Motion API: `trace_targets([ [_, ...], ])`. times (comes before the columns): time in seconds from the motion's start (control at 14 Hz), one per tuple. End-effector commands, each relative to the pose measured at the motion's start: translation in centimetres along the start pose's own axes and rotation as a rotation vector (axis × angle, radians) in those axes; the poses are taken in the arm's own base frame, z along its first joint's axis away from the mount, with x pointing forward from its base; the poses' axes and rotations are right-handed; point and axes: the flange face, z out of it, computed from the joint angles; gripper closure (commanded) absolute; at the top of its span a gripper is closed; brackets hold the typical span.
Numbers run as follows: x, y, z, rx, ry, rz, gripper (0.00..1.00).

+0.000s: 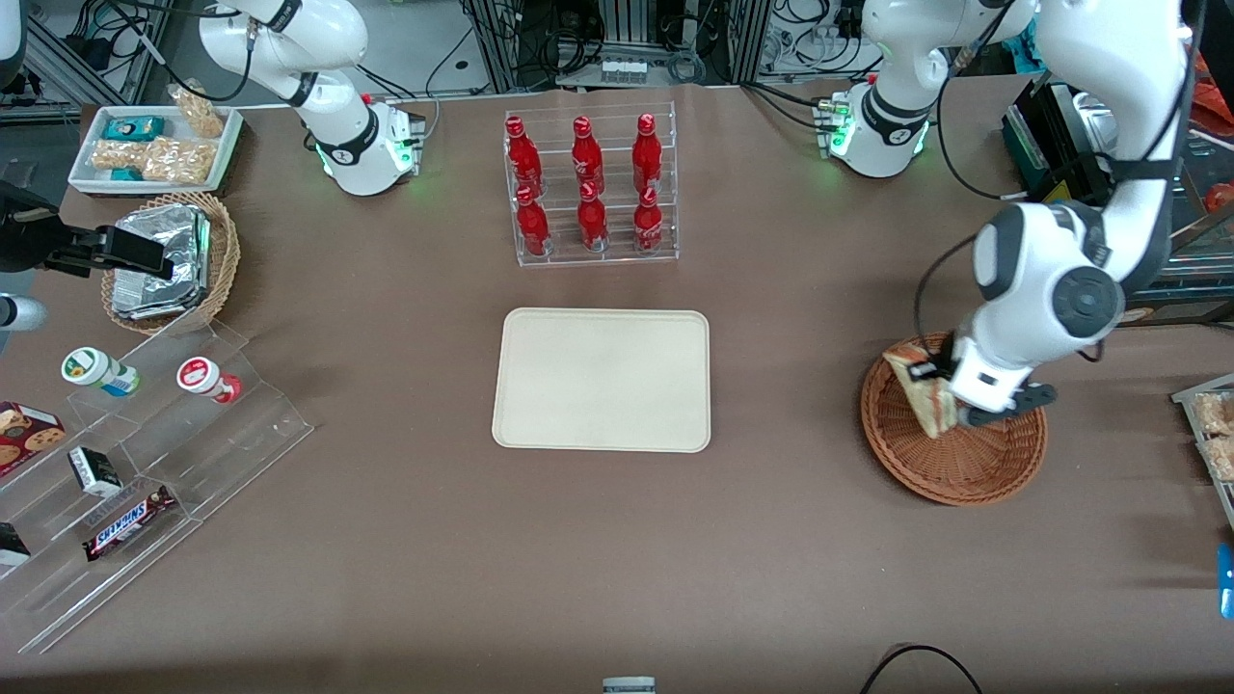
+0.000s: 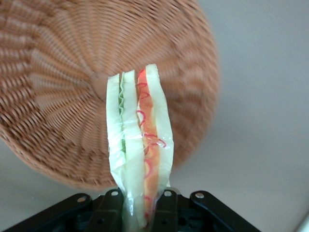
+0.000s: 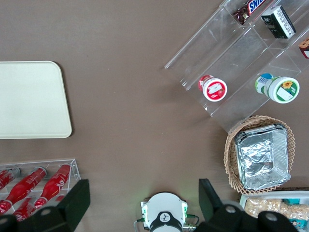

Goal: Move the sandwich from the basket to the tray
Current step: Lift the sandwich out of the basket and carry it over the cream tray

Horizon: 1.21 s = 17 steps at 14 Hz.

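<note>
My left gripper [image 1: 940, 390] hangs just above the wide brown wicker basket [image 1: 993, 472] at the working arm's end of the table. It is shut on the sandwich [image 1: 924, 393], a plastic-wrapped white bread wedge with green and orange-red layers. In the left wrist view the sandwich [image 2: 139, 145] stands pinched between the black fingers [image 2: 166, 212], lifted over the basket [image 2: 63, 96], which holds nothing else. The cream-beige tray [image 1: 603, 379] lies bare at the table's middle, well apart from the gripper, and also shows in the right wrist view [image 3: 31, 99].
A clear rack of red bottles [image 1: 589, 188] stands farther from the front camera than the tray. Toward the parked arm's end are a tan basket of foil packets [image 1: 166, 260], a white snack tray [image 1: 154, 146] and a clear stepped stand [image 1: 145, 453] with snacks.
</note>
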Motion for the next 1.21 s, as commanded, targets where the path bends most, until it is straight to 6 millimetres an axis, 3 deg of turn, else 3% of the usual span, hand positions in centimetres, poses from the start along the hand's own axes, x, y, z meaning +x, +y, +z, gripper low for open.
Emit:
trace_targets([
  [0.0,-2.2,3.5,-3.1,0.019,-0.005,0.025,0.86],
  [0.21,-4.6,10.4,-4.9,0.052,-0.039,0.032,0.86],
  [0.64,-9.0,23.0,-1.7,0.077,-0.033,0.061,0.86],
  [0.86,-8.4,25.7,-0.5,0.041,-0.052,0.061,0.86],
  [0.93,-9.0,27.9,-0.5,0.01,-0.056,0.08,0.86],
  [1.14,-8.8,30.8,1.8,0.015,-0.068,0.131,0.85],
])
